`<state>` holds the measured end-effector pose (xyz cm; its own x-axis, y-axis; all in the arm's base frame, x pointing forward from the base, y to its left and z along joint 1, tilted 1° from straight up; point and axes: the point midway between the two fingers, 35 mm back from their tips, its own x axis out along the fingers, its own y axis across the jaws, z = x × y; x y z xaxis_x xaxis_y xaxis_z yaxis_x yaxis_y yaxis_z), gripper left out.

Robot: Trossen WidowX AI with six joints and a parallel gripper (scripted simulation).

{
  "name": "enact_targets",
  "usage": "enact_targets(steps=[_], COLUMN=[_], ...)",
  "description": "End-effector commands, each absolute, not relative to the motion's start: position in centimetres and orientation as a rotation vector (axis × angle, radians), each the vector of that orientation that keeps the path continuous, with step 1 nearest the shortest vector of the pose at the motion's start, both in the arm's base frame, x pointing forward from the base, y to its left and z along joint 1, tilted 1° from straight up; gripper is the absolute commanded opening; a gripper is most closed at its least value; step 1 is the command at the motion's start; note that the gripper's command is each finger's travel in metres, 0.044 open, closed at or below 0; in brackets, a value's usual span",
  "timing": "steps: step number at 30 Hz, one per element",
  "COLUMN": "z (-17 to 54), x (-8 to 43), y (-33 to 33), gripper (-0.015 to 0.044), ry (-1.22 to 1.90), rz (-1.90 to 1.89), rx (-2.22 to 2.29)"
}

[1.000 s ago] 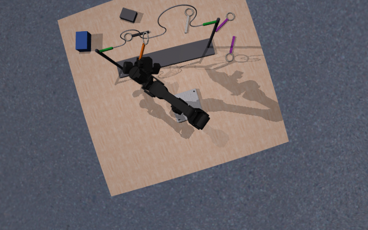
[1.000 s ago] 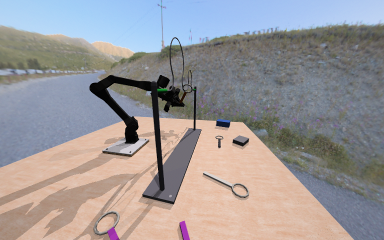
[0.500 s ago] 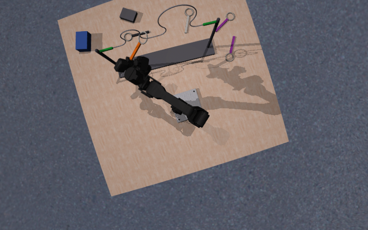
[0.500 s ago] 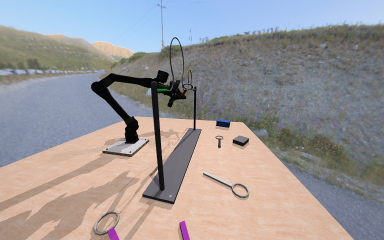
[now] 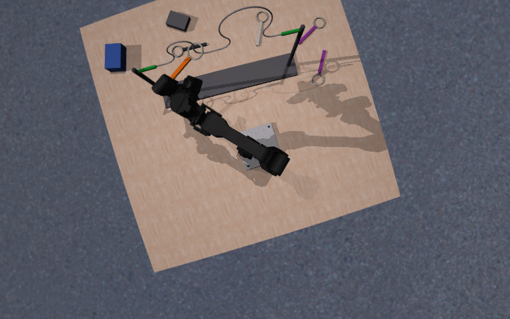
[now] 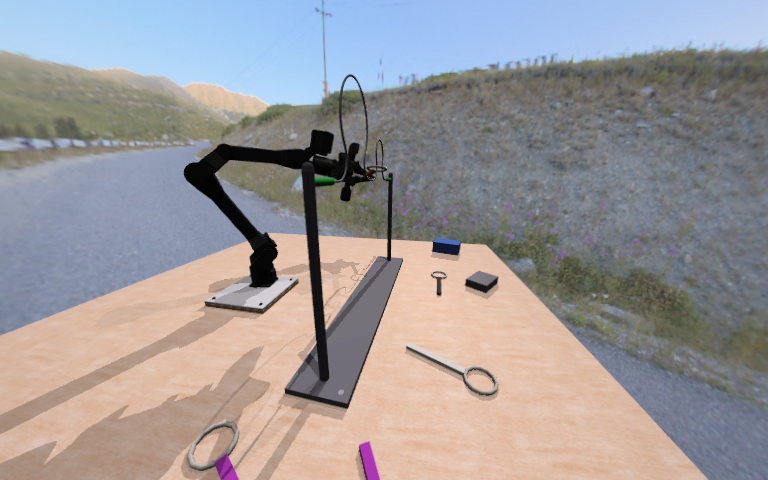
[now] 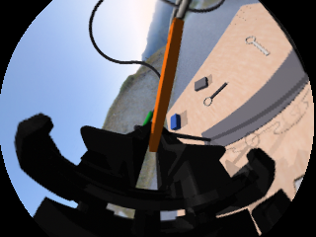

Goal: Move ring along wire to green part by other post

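Note:
The ring [image 5: 199, 58] [image 6: 377, 166] [image 7: 182, 9] is around the thin grey wire [image 5: 228, 38] [image 7: 118, 62] by its small loop, nearer the left post in the top view. It lies nearly flat in the exterior view; whether it touches the wire cannot be told. My gripper [image 5: 172, 78] [image 7: 154, 124] is shut on the lower end of the orange handle [image 5: 180, 67] [image 7: 168, 79], its fingertips partly hidden. One green part [image 5: 147, 69] [image 7: 148, 118] adjoins the left post [image 5: 145, 77] [image 6: 389, 220]; the other green part [image 5: 290, 32] [image 6: 324, 181] adjoins the right post [image 5: 295, 46] [image 6: 315, 271].
The dark base [image 5: 244, 75] [image 6: 362, 316] lies below the wire. A blue block [image 5: 114, 57] [image 6: 446, 247], a dark block [image 5: 177, 20] [image 6: 481, 281], a dark ring tool [image 6: 438, 285], a white ring tool [image 5: 259, 34] [image 6: 436, 358] and two purple-handled rings [image 5: 307, 34] [image 5: 322, 62] lie on the table.

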<state>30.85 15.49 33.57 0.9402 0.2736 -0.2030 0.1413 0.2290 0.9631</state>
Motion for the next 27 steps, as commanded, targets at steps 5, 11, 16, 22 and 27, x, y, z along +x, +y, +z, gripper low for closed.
enact_targets(steps=[5, 11, 16, 22, 27], z=[36.6, 38.6, 39.6, 40.3, 40.4], x=[30.9, 30.8, 30.7, 30.7, 30.7], y=[15.8, 15.7, 15.5, 15.3, 15.3], gripper=[-0.0150, -0.0150, -0.0150, -0.0150, -0.0150], ry=[0.334, 0.314, 0.304, 0.302, 0.308], rz=[0.159, 0.196, 0.212, 0.216, 0.204], rx=[1.518, 1.623, 1.667, 1.677, 1.644])
